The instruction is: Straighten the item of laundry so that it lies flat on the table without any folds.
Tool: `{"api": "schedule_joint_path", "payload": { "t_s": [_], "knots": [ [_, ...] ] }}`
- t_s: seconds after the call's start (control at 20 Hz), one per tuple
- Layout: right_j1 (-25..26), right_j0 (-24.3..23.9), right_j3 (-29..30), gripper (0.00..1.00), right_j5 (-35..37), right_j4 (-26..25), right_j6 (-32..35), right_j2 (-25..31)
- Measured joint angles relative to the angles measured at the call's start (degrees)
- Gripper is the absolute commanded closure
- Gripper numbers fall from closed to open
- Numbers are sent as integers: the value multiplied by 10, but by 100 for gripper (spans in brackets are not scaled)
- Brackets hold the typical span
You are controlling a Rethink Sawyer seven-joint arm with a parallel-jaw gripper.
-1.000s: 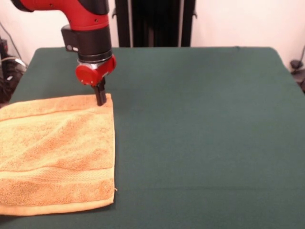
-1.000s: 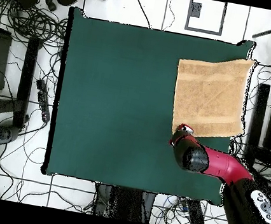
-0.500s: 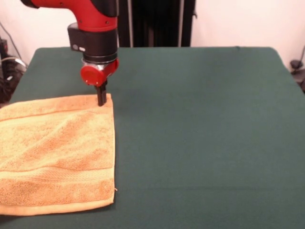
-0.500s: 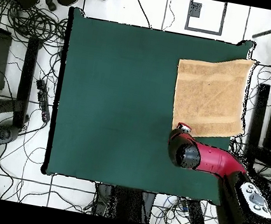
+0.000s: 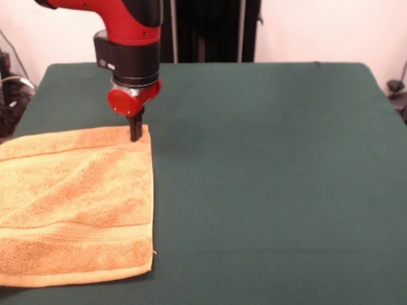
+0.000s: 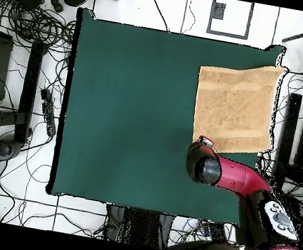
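The golden-orange towel [image 5: 76, 203] lies spread flat on the green table [image 5: 267, 178], at the left in the front view, with a woven band near its front edge. In the overhead view the towel [image 6: 235, 109] sits at the table's upper right and reaches the table's [image 6: 135, 113] right edge. My gripper [image 5: 135, 135] points straight down onto the towel's far right corner, its black fingers pressed together on the cloth. In the overhead view the red wrist [image 6: 203, 165] hides the gripper and that corner.
The red and black arm [image 6: 246, 180] reaches in from the lower right of the overhead view. Cables and stands [image 6: 34, 31] lie on the floor around the table. A black post [image 5: 203, 32] stands behind the table's far edge.
The wrist has shifted a little to the right in the front view and now stands upright over the corner. The fingertips stay on the same corner. The towel has not moved.
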Motion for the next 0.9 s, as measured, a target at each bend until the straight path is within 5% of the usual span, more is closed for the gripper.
{"api": "schedule_joint_path", "payload": {
  "t_s": [0.9],
  "knots": [
    [13, -16, -1, 100, 58, 172, 0, -6]
  ]
}}
